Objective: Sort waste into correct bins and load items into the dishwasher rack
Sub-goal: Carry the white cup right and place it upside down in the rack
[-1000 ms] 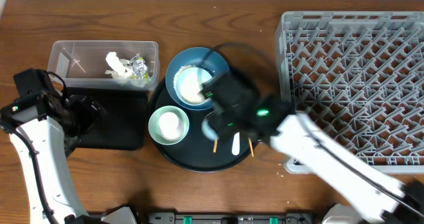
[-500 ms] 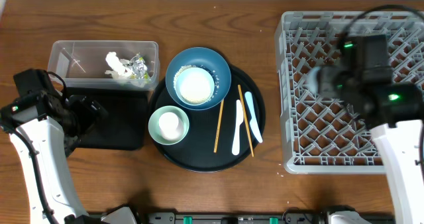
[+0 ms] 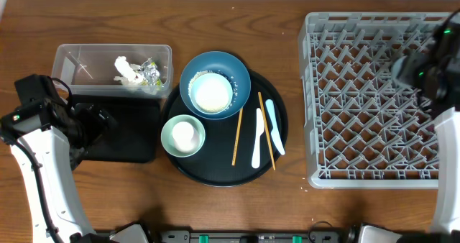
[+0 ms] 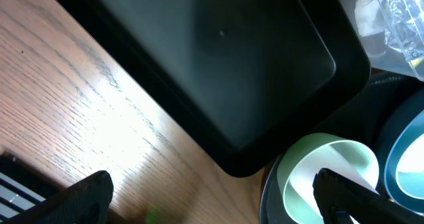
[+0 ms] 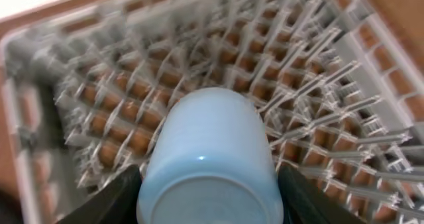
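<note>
My right gripper (image 5: 209,199) is shut on a pale blue cup (image 5: 209,151), held bottom-up toward the camera over the grey dishwasher rack (image 5: 311,85). From overhead it hangs above the rack's (image 3: 359,113) right side. On the round black tray (image 3: 223,175) sit a dark blue dish (image 3: 233,67) holding a white bowl (image 3: 210,92), a pale green bowl (image 3: 182,135), two chopsticks (image 3: 236,135) and two pale knives (image 3: 256,136). My left gripper (image 4: 212,201) is open, well above the left end of the black rectangular tray (image 4: 218,65).
The clear tub (image 3: 79,56) at the back left holds crumpled tissue (image 3: 127,69) and a shiny wrapper (image 3: 149,72). The black rectangular tray (image 3: 129,142) lies just in front of it. Bare wood table (image 3: 108,200) runs along the front edge.
My right arm swung from over the round tray across to the rack's right side, carrying the pale blue cup. The left arm has stayed still and open.
</note>
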`<state>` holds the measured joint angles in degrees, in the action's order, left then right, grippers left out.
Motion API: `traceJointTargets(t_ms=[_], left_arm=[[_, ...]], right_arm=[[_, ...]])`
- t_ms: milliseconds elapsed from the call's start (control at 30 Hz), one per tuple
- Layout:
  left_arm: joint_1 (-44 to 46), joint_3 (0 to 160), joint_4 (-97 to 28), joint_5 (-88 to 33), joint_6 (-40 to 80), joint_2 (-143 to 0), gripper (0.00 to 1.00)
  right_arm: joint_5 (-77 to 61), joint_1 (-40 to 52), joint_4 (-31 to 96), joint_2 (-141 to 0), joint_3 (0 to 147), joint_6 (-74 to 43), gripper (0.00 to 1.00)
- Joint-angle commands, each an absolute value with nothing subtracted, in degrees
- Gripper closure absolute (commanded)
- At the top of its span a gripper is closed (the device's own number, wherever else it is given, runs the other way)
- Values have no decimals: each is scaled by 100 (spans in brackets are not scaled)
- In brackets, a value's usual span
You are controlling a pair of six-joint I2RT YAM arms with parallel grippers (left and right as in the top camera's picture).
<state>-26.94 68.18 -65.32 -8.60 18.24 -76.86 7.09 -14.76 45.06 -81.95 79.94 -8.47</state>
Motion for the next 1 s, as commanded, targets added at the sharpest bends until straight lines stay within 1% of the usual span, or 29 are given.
traceJointTargets(t_ms=[0,300,467,600,867,933,967], left_arm=[[-2720,6847,-6530,-829,1900,-7673,2],[-2720,6847,-6530,-829,1898,-7673,2],[-2720,6847,-6528,-829,1896,-7673,2],[-2720,6847,-6528,-829,1898,-7673,2],[-2720,6847,-6530,-829,1898,-7673,2],[-2720,6847,-6528,-829,1898,-7673,2],[-2720,6847,-6530,-829,1896,-7673,2]], right_arm=[[727,-1925,4230,-8438,8093,-786,62],[701,-3057,3496,-9240,8095,-1315,66],[305,-3437,3107,-9607,8095,-1326,66],[12,-3531,2832,-9929,8095,-1323,67],[-69,-3518,2517,-10357,8095,-1326,68],[-71,-3520,2510,-10429,8095,-1323,66],[-69,-3518,2517,-10471,8095,-1321,62]])
